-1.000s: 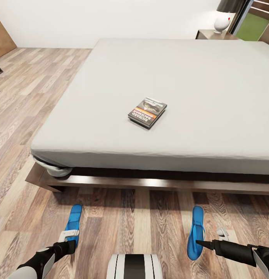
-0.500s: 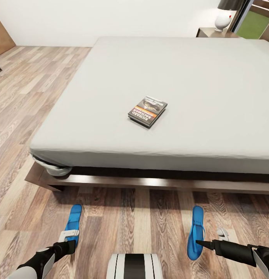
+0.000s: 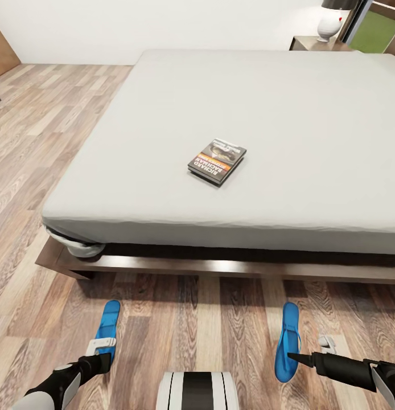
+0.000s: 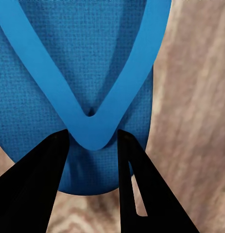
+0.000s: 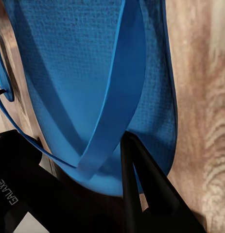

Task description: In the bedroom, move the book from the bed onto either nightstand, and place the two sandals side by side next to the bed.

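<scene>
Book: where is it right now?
Head view: the book lies flat on the bed, around the mattress's middle, toward the near edge, well short of the far nightstand.

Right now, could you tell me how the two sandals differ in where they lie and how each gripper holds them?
The left sandal lies near the bed's corner; the right sandal lies further along its side, well apart. The left gripper straddles its sandal's strap junction; the right gripper has one side strap between its fingers. Both are bright blue, point toward the bed, and are gripped by the strap.
</scene>
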You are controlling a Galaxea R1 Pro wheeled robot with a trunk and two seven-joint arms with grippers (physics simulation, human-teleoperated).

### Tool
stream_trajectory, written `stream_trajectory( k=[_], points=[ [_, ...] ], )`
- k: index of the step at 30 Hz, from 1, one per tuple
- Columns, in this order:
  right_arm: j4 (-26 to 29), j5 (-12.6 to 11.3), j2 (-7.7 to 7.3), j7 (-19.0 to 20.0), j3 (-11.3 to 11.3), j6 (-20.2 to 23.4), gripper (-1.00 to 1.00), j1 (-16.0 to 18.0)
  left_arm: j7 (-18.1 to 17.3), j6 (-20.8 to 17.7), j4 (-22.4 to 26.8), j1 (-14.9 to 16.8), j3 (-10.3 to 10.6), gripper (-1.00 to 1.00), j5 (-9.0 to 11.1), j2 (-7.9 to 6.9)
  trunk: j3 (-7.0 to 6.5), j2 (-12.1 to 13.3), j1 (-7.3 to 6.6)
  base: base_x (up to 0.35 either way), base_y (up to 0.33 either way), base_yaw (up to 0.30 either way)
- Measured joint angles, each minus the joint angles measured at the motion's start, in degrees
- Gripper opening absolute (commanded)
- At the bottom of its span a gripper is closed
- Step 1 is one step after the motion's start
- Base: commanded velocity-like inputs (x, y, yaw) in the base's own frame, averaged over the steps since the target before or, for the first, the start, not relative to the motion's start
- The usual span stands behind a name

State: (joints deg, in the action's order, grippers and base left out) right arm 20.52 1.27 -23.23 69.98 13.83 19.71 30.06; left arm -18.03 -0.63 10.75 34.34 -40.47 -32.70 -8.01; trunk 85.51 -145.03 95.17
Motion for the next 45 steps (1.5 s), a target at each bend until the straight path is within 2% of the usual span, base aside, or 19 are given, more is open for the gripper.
stream_trajectory(
  k=[11, 16, 31, 37, 45],
  points=[
    [-0.01, 0.00, -0.02, -0.01, 0.00, 0.00, -1.00, -0.02, -0.01, 0.29, 0.01, 0.00, 0.00, -1.00, 0.03, 0.00, 0.00, 0.00, 0.00, 0.000, 0.000, 0.000],
    [0.02, 0.00, -0.02, 0.01, 0.00, 0.00, -1.00, -0.02, -0.09, 2.46, -0.01, -0.01, -0.01, -1.00, 0.26, 0.01, 0.00, 0.00, 0.00, 0.000, 0.000, 0.000],
    [0.04, 0.01, -0.09, 0.03, 0.00, 0.02, -1.00, 0.00, -0.11, 3.18, -0.01, -0.02, -0.03, -1.00, 0.26, -0.04, 0.00, 0.00, 0.00, 0.000, 0.000, 0.000],
    [0.04, 0.00, -0.09, 0.03, 0.00, 0.03, -1.00, -0.01, -0.11, 5.29, -0.07, -0.06, -0.09, -1.00, 0.35, -0.12, 0.00, 0.00, 0.00, 0.000, 0.000, 0.000],
    [0.00, 0.00, -0.09, 0.02, 0.00, 0.00, -1.00, -0.01, -0.11, 5.73, -0.10, -0.10, -0.09, -1.00, 0.35, -0.16, 0.00, 0.00, 0.00, 0.000, 0.000, 0.000]
  ],
)
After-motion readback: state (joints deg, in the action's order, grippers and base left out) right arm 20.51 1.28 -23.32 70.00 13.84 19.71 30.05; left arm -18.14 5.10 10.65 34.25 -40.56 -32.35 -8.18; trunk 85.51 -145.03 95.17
